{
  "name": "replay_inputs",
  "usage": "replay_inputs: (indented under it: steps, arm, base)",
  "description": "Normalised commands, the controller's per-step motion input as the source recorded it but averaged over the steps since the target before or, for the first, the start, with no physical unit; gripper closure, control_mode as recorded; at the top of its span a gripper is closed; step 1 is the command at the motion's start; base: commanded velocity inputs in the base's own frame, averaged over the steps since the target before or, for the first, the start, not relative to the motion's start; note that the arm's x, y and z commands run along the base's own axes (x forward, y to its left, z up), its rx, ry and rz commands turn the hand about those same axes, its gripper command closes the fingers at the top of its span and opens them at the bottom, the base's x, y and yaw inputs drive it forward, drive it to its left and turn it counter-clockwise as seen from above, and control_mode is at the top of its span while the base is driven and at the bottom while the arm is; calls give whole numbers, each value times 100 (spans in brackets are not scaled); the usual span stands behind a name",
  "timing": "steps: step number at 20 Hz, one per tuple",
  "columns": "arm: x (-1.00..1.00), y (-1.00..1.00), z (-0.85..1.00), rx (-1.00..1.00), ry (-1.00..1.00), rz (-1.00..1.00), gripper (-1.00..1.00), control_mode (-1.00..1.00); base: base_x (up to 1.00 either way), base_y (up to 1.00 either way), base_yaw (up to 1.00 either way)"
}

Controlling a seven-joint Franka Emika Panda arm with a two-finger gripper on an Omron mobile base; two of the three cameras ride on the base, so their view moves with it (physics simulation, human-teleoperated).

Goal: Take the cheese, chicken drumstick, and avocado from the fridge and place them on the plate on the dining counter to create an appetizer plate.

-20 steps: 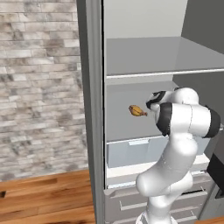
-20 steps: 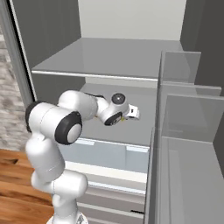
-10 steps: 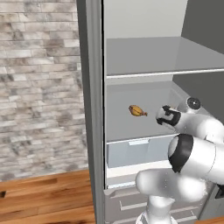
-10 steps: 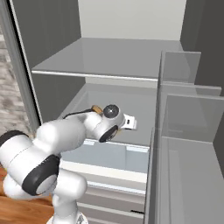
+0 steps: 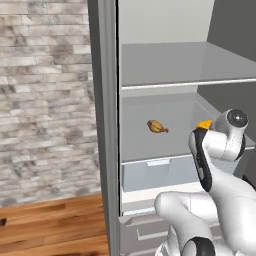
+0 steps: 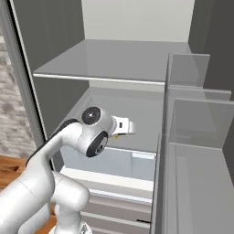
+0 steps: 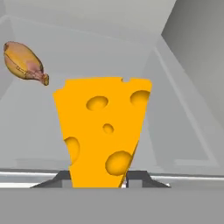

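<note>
Cheese (image 7: 103, 135) clamped upright between the gripper (image 7: 99, 180) tips, inside the fridge (image 5: 107, 125)

Fills the middle of the hand view, holes facing the camera, narrow end down between the two dark fingertips (image 7: 59, 178), jaws part closed against its sides. Shows as a small orange corner (image 5: 204, 124) past the wrist in the left base view, and as a yellow sliver (image 6: 117, 135) under the hand in the right base view. Beyond it lies the chicken drumstick (image 7: 22, 61) on the grey shelf (image 5: 165, 142), well apart, bone tip toward the cheese; seen also from the left base (image 5: 157, 127). Compared with half a second ago: arm swung lower and nearer the cameras, drumstick in the same spot on the shelf. No readable labels or writing anywhere
</note>
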Motion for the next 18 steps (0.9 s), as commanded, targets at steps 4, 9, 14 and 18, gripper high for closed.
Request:
replay_inputs:
  steps: [4,9,14,18]
  arm:
    - [-94,18,77,-7,0,3,100,-100]
    - [-100,47,73,-1,-5,0,100,-100]
    - [-95,71,57,0,0,0,100,-100]
    - [-78,33,35,3,0,0,100,-100]
  base:
    - [0,0,0]
    - [0,0,0]
    - [0,0,0]
    - [0,0,0]
